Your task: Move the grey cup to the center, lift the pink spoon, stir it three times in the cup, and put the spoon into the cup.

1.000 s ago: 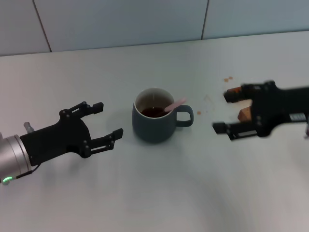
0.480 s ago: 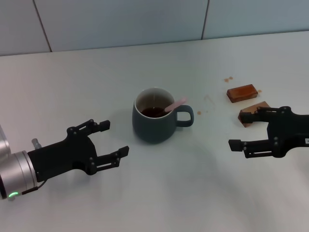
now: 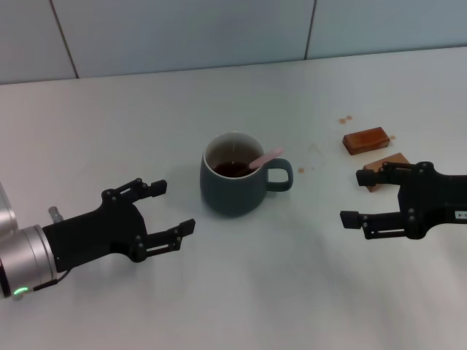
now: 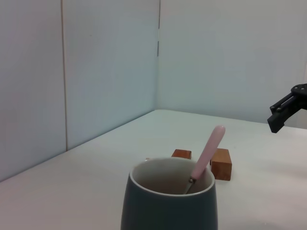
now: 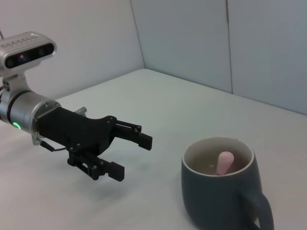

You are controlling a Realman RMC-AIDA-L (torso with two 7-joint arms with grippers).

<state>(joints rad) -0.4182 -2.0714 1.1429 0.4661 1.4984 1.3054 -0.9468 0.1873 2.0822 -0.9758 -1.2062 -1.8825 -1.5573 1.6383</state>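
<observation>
I take the grey cup [image 3: 233,175] as my reference point; it stands upright near the middle of the white tabletop [image 3: 241,292].

Nearest to me, on my left of the cup and closer than it, I see the left end effector [image 3: 165,214] above the tabletop. Its two black fingers are spread apart with nothing between them, and they point toward the cup without touching it. In the right wrist view the same left end effector [image 5: 128,154] shows its fingers separated, well apart from the cup [image 5: 221,184].

On my right of the cup, also slightly nearer than it, I see the right end effector [image 3: 359,198]. Its fingers are likewise apart and empty, aimed toward the cup's handle side, with bare tabletop between them and the handle. In the left wrist view only a black finger of it [image 4: 287,106] is visible beyond the cup.

The cup holds dark brown liquid, and its loop handle faces the right end effector. The pink spoon [image 3: 264,157] is inside the cup: its bowl end is down in the cup and its pink handle leans against the rim on the handle side, projecting above it. The left wrist view confirms this, with the spoon [image 4: 207,153] tilted against the inner wall of the cup [image 4: 168,201].

Beyond the right end effector, farther from me than the cup's handle, two brown wooden blocks [image 3: 365,139] lie on the tabletop, the nearer block [image 3: 384,167] partly covered by the upper finger. Small brown spots [image 3: 344,118] mark the tabletop just past them.
</observation>
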